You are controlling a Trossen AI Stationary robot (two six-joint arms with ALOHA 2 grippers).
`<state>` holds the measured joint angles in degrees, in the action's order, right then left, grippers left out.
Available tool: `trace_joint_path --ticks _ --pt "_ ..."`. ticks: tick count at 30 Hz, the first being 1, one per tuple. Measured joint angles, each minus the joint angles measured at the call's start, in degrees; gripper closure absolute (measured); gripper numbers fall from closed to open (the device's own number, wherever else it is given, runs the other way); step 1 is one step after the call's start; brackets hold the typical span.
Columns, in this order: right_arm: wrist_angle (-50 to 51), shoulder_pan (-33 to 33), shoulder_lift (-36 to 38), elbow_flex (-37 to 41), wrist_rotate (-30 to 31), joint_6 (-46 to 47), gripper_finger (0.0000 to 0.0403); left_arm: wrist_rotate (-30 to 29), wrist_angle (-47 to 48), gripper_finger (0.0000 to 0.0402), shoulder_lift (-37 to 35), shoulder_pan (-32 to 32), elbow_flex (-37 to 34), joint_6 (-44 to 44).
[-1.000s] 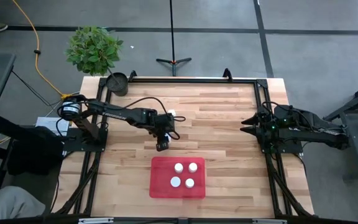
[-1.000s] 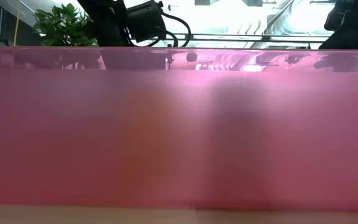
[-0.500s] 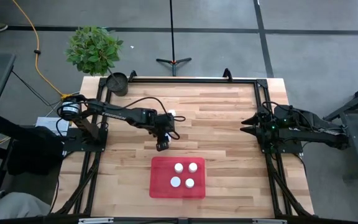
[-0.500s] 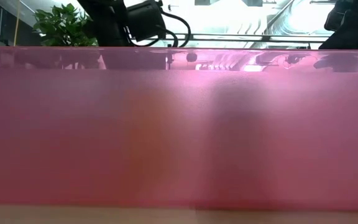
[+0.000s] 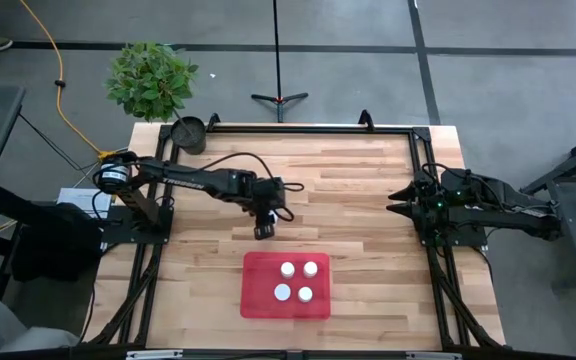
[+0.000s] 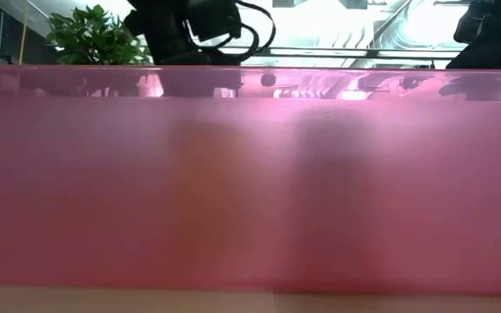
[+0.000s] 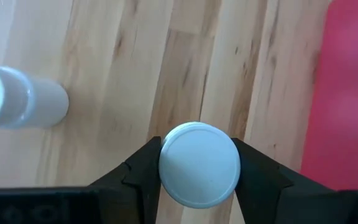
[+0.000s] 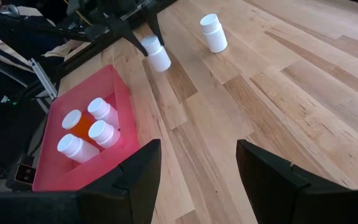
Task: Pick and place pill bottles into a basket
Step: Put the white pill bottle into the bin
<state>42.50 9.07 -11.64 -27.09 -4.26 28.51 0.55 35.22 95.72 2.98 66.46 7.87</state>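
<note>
The red tray (image 5: 258, 303) lies near the table's front edge and holds several white-capped pill bottles (image 5: 310, 268), one with an orange body (image 8: 82, 130). Its wall (image 6: 250, 174) fills the low view. My left gripper (image 5: 264, 230) is just beyond the tray's far left corner, shut on a white pill bottle (image 7: 199, 163). Another white bottle (image 7: 17, 96) stands on its base on the wood nearby; it also shows in the right wrist view (image 8: 213, 32). My right gripper (image 5: 396, 200) waits open and empty at the table's right side. My left gripper pinches the bottle by the sides of its round white cap (image 7: 166, 165) between its two fingers. The fingers come from above, pointing down. In the right wrist view the bottle (image 8: 157, 56) hangs below the fingers, a little tilted, and looks clear of the wood.
A dark round pot (image 5: 188, 133) and a green plant (image 5: 151, 78) sit at the table's far left corner. Black frame rails (image 5: 308, 128) run along the table's far edge and sides. Bare wood (image 5: 358, 180) lies between the two arms.
My left gripper, still shut on the bottle, has gone up a little and slightly toward the far edge.
</note>
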Motion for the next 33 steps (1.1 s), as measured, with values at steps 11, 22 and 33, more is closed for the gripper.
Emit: trace_joint_path --ticks 11,22,33 --pt "0.0 0.01 0.0 0.0 0.0 0.0 0.0203 6.37 0.81 0.0207 -0.02 -0.51 6.6 0.07" --pt "0.0 0.01 0.0 0.0 0.03 0.0 0.0203 10.69 -0.65 0.0207 -0.09 -5.07 9.09 3.02" --pt "0.01 -0.01 0.0 0.0 0.55 0.01 0.0203 12.47 3.09 0.0207 -0.09 -12.84 9.09 6.82"
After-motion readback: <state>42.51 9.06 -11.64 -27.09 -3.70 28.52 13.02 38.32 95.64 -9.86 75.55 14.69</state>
